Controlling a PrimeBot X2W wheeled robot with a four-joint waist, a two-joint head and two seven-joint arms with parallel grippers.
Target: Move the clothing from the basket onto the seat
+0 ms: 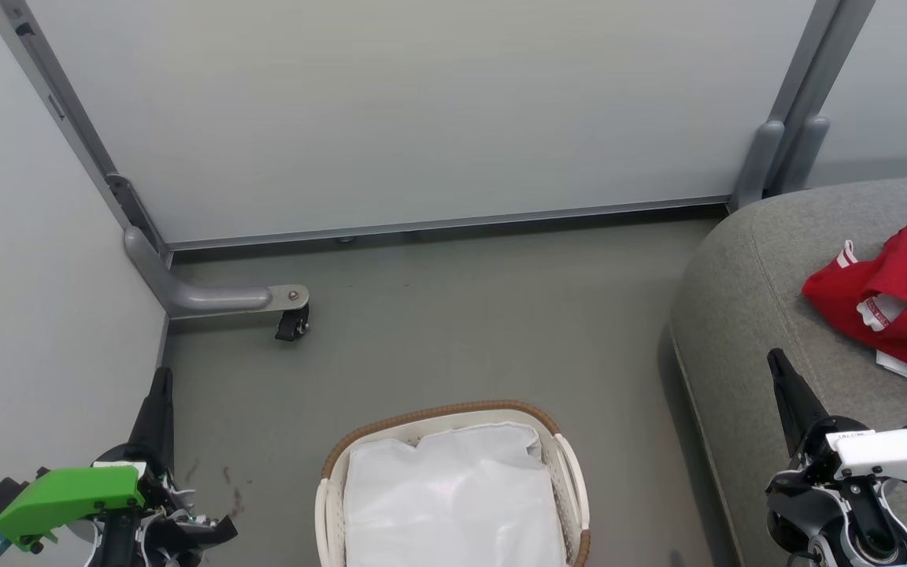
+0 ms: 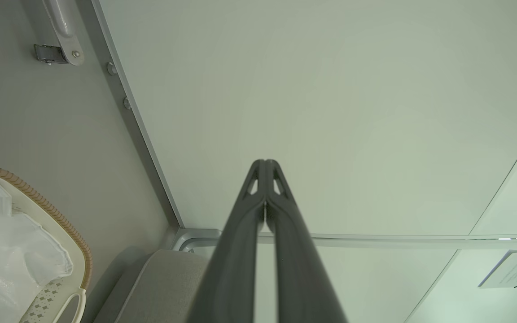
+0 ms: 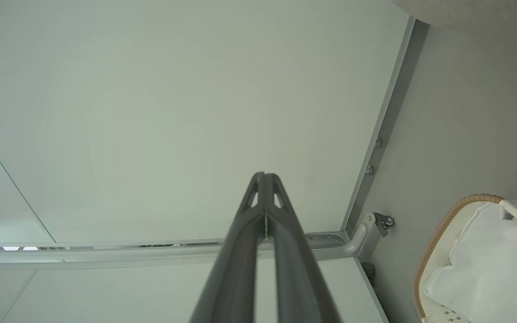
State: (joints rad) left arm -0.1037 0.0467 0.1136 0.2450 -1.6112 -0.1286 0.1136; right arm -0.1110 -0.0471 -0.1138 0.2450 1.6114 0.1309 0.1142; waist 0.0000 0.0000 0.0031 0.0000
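Left end effector (image 1: 161,376) and right end effector (image 1: 775,358) are seen pressed together, empty. The clothing (image 1: 906,303) is heaped on the seat (image 1: 745,315), well apart from the white-lined basket (image 1: 439,413) on the floor (image 1: 461,315).

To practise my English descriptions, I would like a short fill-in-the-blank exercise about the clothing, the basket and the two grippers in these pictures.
1. The clothing lies on the grey seat, and its main colour is ____.
2. The lining inside the basket is ____.
3. The left gripper and the right gripper both have their jaws ____, holding nothing.
4. The colour of the basket's woven rim is ____.
Missing words: red; white; shut; brown.
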